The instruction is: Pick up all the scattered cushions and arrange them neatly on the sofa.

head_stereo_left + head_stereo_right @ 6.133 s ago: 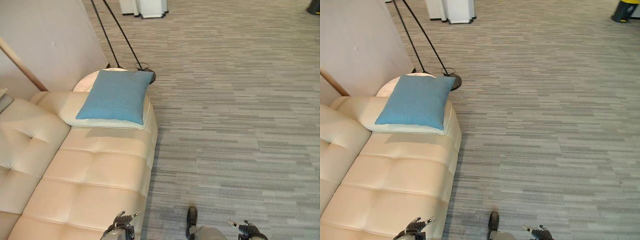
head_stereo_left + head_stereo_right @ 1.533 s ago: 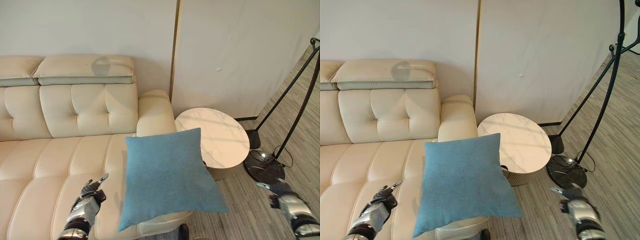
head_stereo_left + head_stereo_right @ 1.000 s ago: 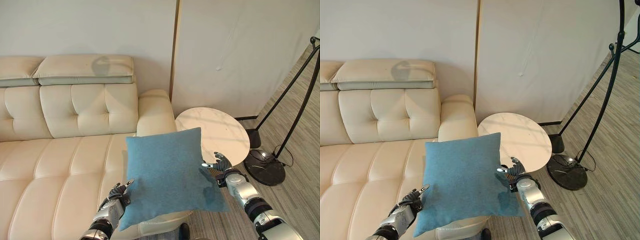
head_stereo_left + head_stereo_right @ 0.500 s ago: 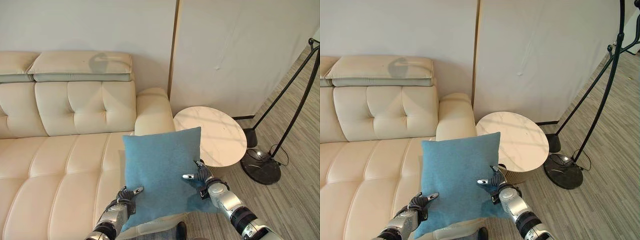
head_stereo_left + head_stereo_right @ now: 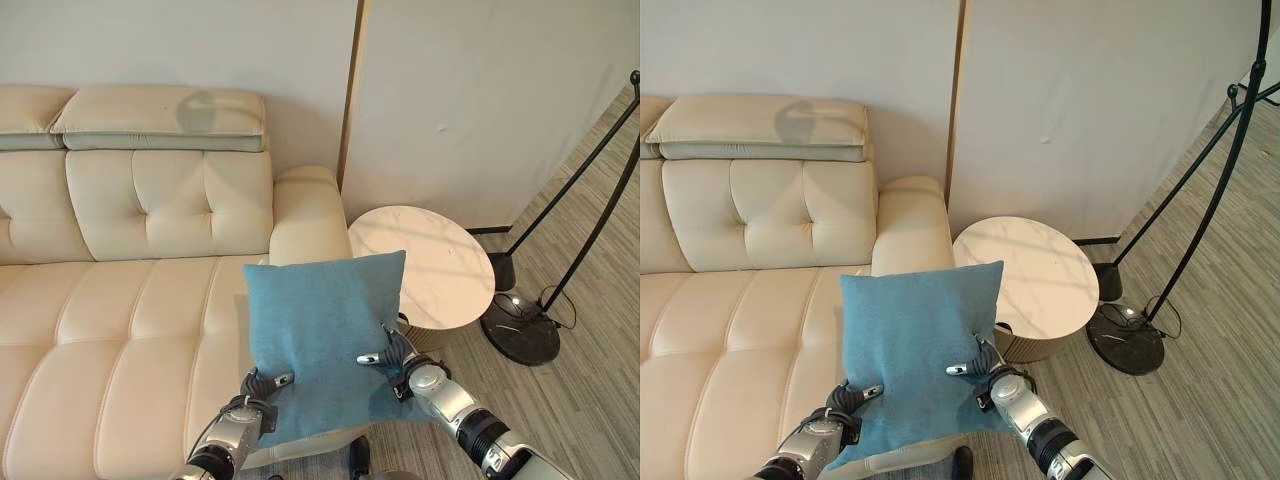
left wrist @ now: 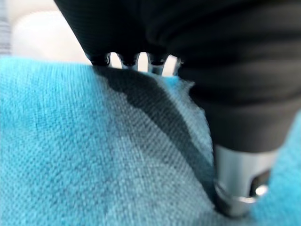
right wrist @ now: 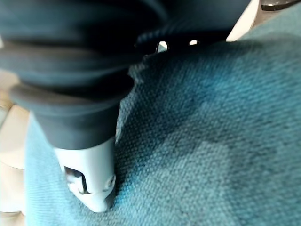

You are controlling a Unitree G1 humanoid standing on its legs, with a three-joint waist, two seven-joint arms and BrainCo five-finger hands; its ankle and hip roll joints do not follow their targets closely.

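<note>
At the lower centre of the left eye view, our left hand (image 5: 252, 398) grips the lower left corner of the blue cushion (image 5: 320, 335), thumb lying on the front face and fingers curled behind the edge. Our right hand (image 5: 402, 361) pinches the cushion's lower right edge the same way, thumb pressed flat on the fabric. Between both hands, the cushion stands tilted at the right end of the cream sofa (image 5: 110, 330), just below the armrest (image 5: 305, 210). To its right stands a round white side surface (image 5: 430, 265), and at the right edge a black floor lamp (image 5: 560, 260) rises from the grey floor (image 5: 590, 400).
</note>
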